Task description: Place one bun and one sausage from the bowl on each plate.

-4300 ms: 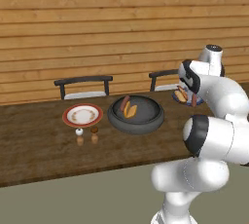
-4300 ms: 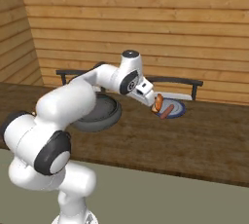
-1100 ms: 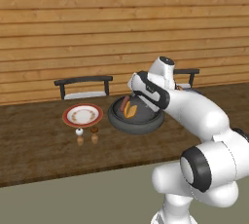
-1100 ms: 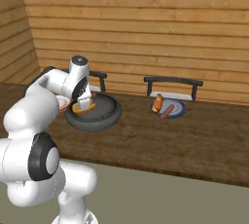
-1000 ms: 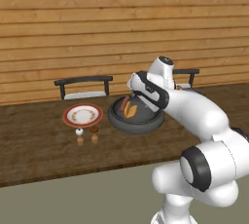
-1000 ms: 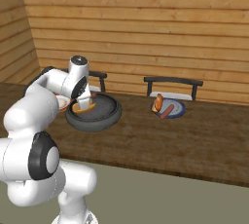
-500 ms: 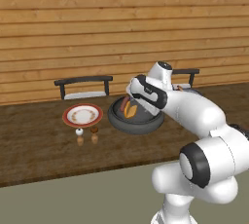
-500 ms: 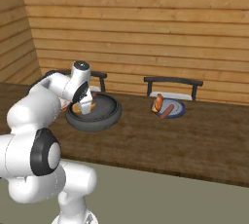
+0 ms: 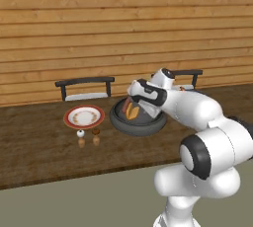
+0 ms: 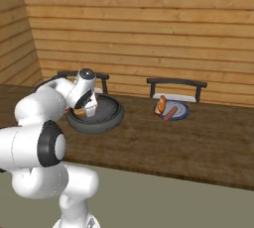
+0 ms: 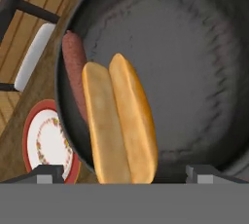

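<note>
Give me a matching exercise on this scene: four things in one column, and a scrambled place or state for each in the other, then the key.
Things:
1. gripper
2. blue plate
3. red-rimmed plate
4. bowl

States:
A. bare, nothing on it
B. holds one bun and one sausage, between the two plates
C. already has a bun and a sausage on it
D. open, over the bun

Pairs: 1-D, 2-C, 3-A, 4-B
</note>
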### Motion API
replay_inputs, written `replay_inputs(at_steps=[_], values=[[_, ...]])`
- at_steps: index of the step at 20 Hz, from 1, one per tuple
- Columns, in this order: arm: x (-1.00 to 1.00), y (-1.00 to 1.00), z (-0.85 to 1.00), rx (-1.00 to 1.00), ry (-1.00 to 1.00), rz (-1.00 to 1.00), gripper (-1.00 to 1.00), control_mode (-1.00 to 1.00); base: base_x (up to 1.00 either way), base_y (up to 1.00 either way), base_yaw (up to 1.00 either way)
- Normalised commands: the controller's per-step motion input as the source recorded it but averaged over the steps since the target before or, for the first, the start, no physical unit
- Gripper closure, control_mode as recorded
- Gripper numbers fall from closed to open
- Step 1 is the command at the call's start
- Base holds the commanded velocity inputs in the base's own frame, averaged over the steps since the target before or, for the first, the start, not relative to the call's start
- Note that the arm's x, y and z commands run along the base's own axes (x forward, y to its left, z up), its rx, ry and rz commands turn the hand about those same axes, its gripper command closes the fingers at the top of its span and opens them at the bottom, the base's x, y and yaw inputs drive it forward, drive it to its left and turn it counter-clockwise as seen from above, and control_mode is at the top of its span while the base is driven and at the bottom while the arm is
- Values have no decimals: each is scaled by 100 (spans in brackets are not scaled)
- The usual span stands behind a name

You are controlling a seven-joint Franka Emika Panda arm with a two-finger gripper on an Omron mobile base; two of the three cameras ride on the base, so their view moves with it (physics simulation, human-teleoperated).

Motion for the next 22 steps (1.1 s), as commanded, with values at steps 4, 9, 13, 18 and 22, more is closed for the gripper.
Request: replay_inputs(at_steps=[4, 9, 13, 18, 22], values=[[1, 0, -20, 3, 0, 0, -100, -100, 0, 0, 0], [13, 4, -10, 0, 0, 0, -100, -100, 0, 0, 0], [15, 8, -1, 0, 0, 0, -100, -100, 0, 0, 0], [1, 0, -8, 0, 0, 1, -100, -100, 0, 0, 0], [0, 1, -11, 0, 0, 0, -100, -100, 0, 0, 0]])
